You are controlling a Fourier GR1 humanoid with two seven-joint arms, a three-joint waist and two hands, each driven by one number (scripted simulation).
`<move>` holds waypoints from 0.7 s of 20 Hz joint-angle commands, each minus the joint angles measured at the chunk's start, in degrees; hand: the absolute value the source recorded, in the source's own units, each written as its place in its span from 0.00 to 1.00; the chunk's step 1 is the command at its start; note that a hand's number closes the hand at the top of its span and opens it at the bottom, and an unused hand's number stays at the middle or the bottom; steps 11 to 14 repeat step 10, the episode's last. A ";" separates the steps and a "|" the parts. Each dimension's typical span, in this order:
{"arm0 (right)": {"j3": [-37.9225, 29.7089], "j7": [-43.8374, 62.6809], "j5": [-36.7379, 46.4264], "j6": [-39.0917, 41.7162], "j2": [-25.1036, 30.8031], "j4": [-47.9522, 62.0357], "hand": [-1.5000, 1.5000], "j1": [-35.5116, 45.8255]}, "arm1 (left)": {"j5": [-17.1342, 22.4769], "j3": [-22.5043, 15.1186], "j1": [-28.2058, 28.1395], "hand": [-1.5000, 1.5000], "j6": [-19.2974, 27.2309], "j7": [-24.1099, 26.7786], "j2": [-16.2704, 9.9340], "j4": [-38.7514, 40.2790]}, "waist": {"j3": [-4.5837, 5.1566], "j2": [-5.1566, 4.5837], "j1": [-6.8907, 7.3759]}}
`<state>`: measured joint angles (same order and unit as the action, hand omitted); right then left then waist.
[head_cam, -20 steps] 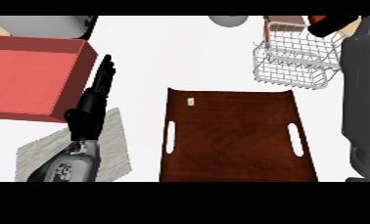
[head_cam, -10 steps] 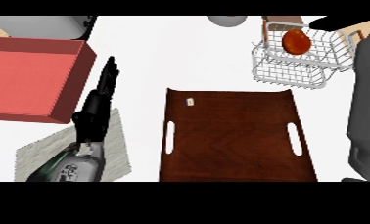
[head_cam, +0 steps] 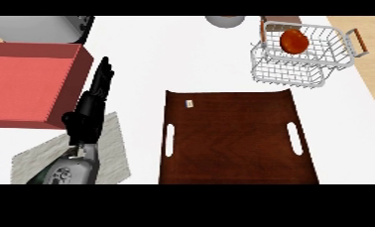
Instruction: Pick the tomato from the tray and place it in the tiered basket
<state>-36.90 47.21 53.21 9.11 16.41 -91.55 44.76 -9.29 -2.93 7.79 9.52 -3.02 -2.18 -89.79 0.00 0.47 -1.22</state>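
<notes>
The red tomato [head_cam: 293, 40] lies in the upper tier of the white wire tiered basket [head_cam: 320, 67] at the back right of the counter. The dark brown wooden tray [head_cam: 233, 139] with two slot handles lies flat in the middle foreground, and a small white object rests near its back left corner. My left hand [head_cam: 90, 108] rests at the left with its fingers straight, pointing away from me, left of the tray. My right hand and arm do not show anywhere in the view.
A red box [head_cam: 33, 82] sits at the far left, with a grey cloth [head_cam: 110, 151] under my left forearm. A grey round object [head_cam: 225, 21] is cut off at the top edge. The counter's wooden edge [head_cam: 360, 30] shows at top right.
My right arm, which was over the basket at the right edge, has left the view. The tomato stays behind in the basket's upper tier. The view has shifted slightly.
</notes>
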 commanded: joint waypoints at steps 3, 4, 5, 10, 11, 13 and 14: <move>-12.31 1.65 -13.53 6.33 1.02 -15.63 0.00 -9.67 | -0.41 -0.11 -3.08 0.50 0.48 -0.02 -0.18 -2.24 | -0.06 0.49 -1.33; -14.33 0.44 -15.72 8.80 2.43 -17.81 0.00 -13.11 | 1.18 0.23 -4.73 0.50 -1.06 2.09 -0.52 -1.85 | -0.03 0.32 -1.15; -17.98 -2.09 -18.84 9.62 3.64 -17.47 0.00 -15.99 | 0.56 -0.24 -3.86 0.50 -0.76 0.15 -0.36 -2.37 | -0.09 0.25 -1.32; -31.05 -6.84 -35.34 18.75 3.18 -23.74 0.00 -27.24 | 2.04 1.90 -5.05 0.50 -1.00 2.79 -1.02 -1.00 | -0.05 0.35 -2.02; -31.05 -6.84 -35.34 18.75 3.18 -23.74 0.00 -27.24 | 2.04 1.90 -5.05 0.50 -1.00 2.79 -1.02 -1.00 | -0.05 0.35 -2.02; -31.05 -6.84 -35.34 18.75 3.18 -23.74 0.00 -27.24 | 2.04 1.90 -5.05 0.50 -1.00 2.79 -1.02 -1.00 | -0.05 0.35 -2.02; -31.05 -6.84 -35.34 18.75 3.18 -23.74 0.00 -27.24 | 2.04 1.90 -5.05 0.50 -1.00 2.79 -1.02 -1.00 | -0.05 0.35 -2.02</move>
